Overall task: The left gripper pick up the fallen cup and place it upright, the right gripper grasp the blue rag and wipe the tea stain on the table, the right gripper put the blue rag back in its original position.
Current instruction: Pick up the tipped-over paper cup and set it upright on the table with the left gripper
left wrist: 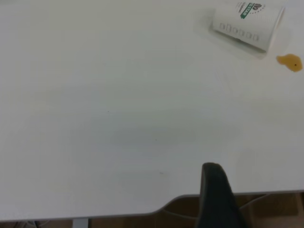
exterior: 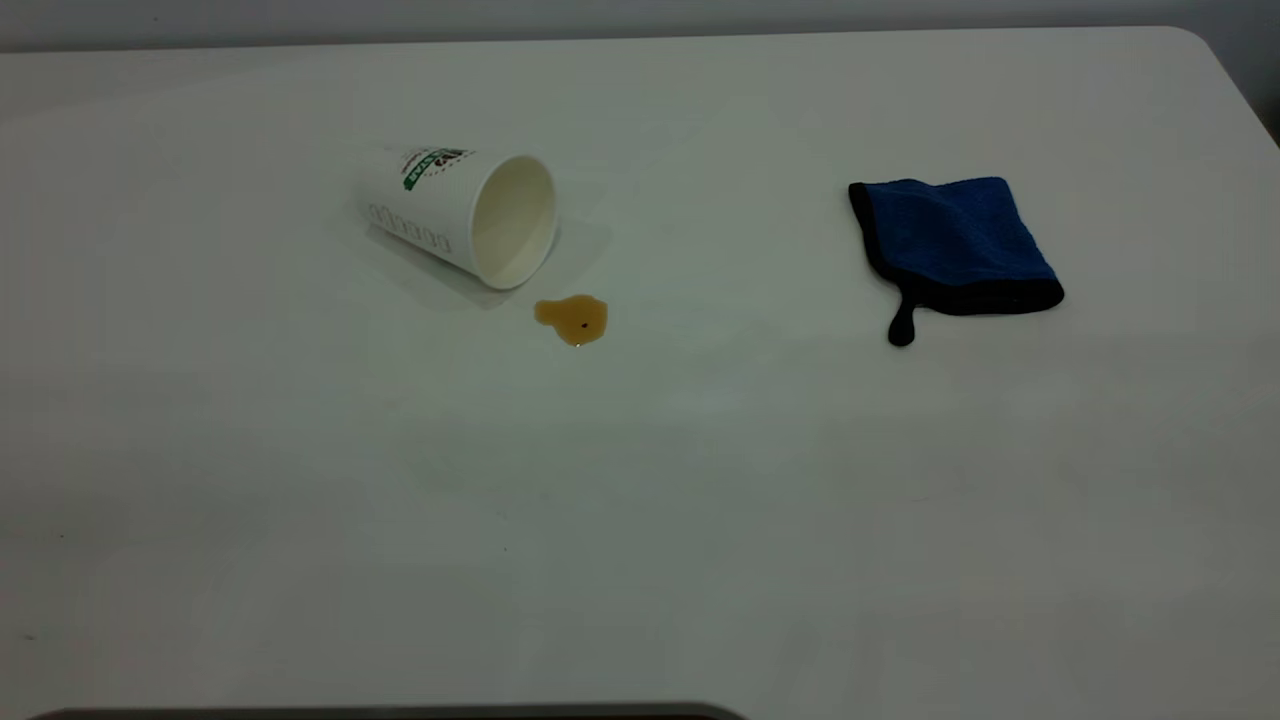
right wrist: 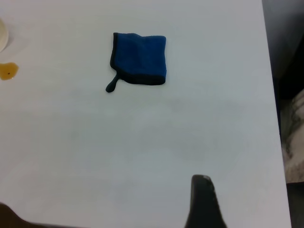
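So, you are looking at white table [exterior: 700, 480] filling view. Cup [exterior: 460, 212] is lying on its side at left, mouth facing stain. Blue rag [exterior: 955, 240] is sitting flat well apart at right, strap pointing toward near edge. Tea stain [exterior: 572, 319] is pooling just beside cup's rim. Left gripper [left wrist: 216, 197] and right gripper [right wrist: 203, 203] are showing only one dark tip each; you cannot tell their spread.

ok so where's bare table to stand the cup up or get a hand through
Bare table spans the whole near side and the wide gap between the tea stain and the blue rag. Left of the fallen cup is open too. The only tight spot: the stain sits just off the cup's mouth.
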